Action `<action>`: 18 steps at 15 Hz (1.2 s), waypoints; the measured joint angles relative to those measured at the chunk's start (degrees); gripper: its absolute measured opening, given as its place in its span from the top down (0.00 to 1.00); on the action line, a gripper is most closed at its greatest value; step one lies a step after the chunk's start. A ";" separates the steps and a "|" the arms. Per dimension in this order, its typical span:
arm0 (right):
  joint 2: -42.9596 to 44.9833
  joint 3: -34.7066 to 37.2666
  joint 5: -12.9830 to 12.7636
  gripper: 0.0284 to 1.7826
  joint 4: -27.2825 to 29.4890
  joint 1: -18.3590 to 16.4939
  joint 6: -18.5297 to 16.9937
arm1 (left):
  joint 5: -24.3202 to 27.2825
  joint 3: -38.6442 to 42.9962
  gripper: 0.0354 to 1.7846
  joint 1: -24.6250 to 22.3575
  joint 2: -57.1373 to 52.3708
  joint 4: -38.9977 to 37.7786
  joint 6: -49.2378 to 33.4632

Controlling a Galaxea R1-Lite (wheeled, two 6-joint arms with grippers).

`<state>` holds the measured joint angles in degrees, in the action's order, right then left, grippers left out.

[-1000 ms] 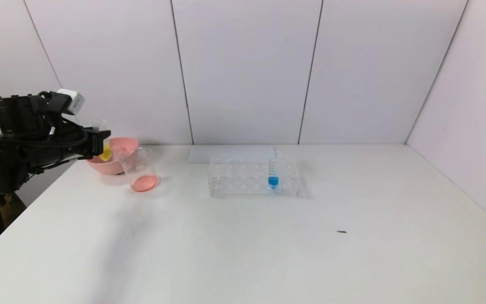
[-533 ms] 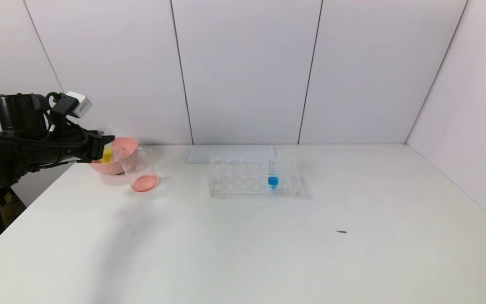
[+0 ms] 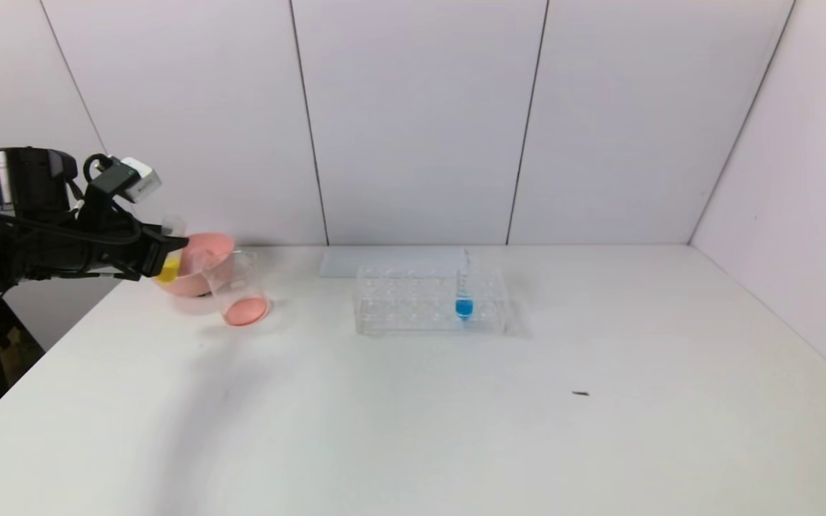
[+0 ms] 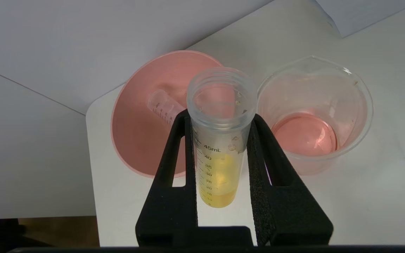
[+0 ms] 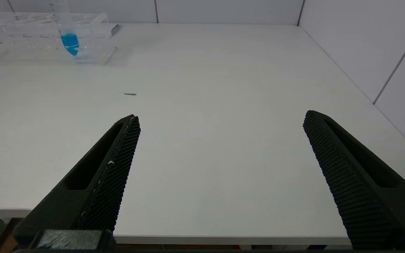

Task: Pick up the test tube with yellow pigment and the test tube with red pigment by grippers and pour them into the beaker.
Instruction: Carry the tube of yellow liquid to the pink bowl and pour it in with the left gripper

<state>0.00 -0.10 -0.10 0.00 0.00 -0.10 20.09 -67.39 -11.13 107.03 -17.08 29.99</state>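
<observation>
L gripper [image 4: 220, 147] was clamped on the test tube with yellow pigment [image 4: 220, 140], its two matte black, grainy-padded tapering fingers [image 4: 183, 154] pressed on opp. sides of the clear plastic cylinder, just under the threaded open mouth. Printed graduations ran down the wall; yellow liquid sat in the lower part. In head view the tube [image 3: 171, 258] was held above the table's far-left corner, in front of the pink bowl [image 3: 201, 276] and beside the beaker [image 3: 237, 287], not touching either as far as could be told.

Beaker [image 4: 315, 112]: clear round glass w/ pouring lip, thin pink-red pool at its bottom. Bowl [image 4: 142, 116]: smooth pink plastic, round, w/ an empty clear graduated tube [image 4: 164, 107] lying tilted inside.

Mid-table stood a clear acrylic tube rack [image 3: 431, 301] w/ one upright tube of blue liquid [image 3: 464, 290]. Table [image 3: 456, 416] smooth, white.

R gripper [image 5: 220, 121] hung at the near table edge, mesh-textured fingers spread wide, nothing between them.
</observation>
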 joint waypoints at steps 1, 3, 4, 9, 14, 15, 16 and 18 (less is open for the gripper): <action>0.00 0.00 0.00 0.05 0.00 0.00 0.00 | 0.13 -0.80 0.77 -0.16 0.00 1.71 1.32; 0.00 0.00 0.00 0.05 0.00 0.00 0.00 | 0.27 -2.58 0.77 -0.63 0.05 5.16 4.88; 0.00 0.00 0.00 0.05 0.00 0.00 0.00 | 0.69 -3.54 0.77 -0.94 0.11 6.69 6.94; 0.00 0.00 0.00 0.05 0.00 0.00 0.00 | 1.95 -7.36 0.77 -1.79 0.22 13.18 12.90; 0.00 0.00 0.00 0.05 0.00 0.00 0.00 | 3.36 -13.67 0.77 -2.17 1.16 22.67 20.00; 0.00 0.00 0.00 0.05 0.00 0.00 0.00 | 3.91 -14.34 0.77 -2.18 1.43 23.38 20.86; 0.00 0.00 0.02 0.05 0.00 0.00 0.00 | 4.08 -15.06 0.77 -2.21 1.60 24.71 21.44; 0.00 0.00 0.00 0.05 0.00 0.00 0.00 | 4.08 -16.98 0.77 -2.21 1.82 28.40 23.31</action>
<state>0.00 -0.10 -0.10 0.00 0.00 -0.10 24.17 -84.37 -13.34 108.85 11.33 53.30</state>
